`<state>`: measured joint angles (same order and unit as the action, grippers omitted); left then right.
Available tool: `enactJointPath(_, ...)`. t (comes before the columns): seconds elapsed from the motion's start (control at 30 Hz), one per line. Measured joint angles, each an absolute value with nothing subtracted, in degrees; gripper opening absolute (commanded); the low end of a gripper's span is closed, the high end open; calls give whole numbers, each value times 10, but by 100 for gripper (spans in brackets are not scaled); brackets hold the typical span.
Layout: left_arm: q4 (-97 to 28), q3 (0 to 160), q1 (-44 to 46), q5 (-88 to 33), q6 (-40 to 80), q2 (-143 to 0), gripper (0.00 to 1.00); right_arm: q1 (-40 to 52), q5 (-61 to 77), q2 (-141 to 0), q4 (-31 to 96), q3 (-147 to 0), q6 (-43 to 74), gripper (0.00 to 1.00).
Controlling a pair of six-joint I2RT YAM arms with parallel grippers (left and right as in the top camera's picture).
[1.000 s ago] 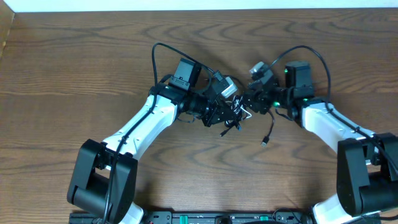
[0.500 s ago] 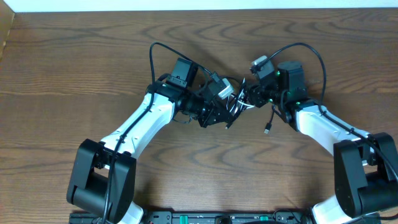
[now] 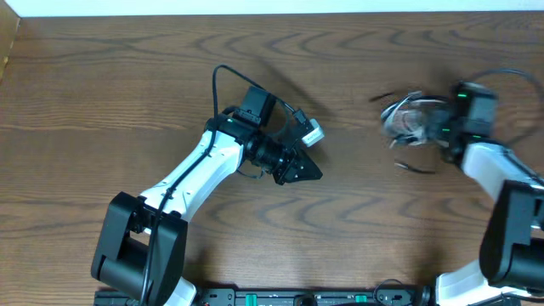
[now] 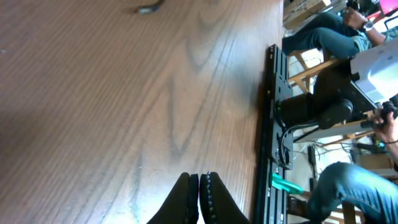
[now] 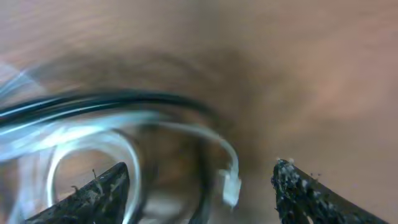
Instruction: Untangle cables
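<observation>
Tabletop (image 3: 361, 208) between left hand (image 4: 199, 185), right hand (image 5: 199, 179)

Blurred cables (image 3: 405, 116) at right pincer (image 3: 427, 125)

Soft, even light is covering the table (image 3: 127, 85). Motion blur is smearing the cables (image 3: 408, 119) at three o'clock overhead.

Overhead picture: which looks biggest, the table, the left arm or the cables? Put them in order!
1. Table, it fills nearly the whole view.
2. Left arm.
3. Cables, a small bundle. It is blurred, so its edges are unsure, but it is clearly the smallest.
</observation>
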<state>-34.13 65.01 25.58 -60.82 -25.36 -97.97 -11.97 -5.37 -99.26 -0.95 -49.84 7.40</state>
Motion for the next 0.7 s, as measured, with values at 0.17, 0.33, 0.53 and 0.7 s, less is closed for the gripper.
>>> enactJointPath(0.17, -341, 650, 255, -587, -248, -980, 7, -162, 6, -993, -6, -498, 92, 62)
enactJointPath(0.33, -304, 649, 256, -491, -174, -980, 17, -158, 182, -993, -6, -498, 103, 34)
enactJointPath(0.53, -235, 648, 256, -356, -46, -980, 40, -132, 299, -993, -6, -499, 104, 19)
enactJointPath(0.7, -201, 648, 252, -278, 32, -980, 45, -94, 321, -994, 103, -548, 98, 25)
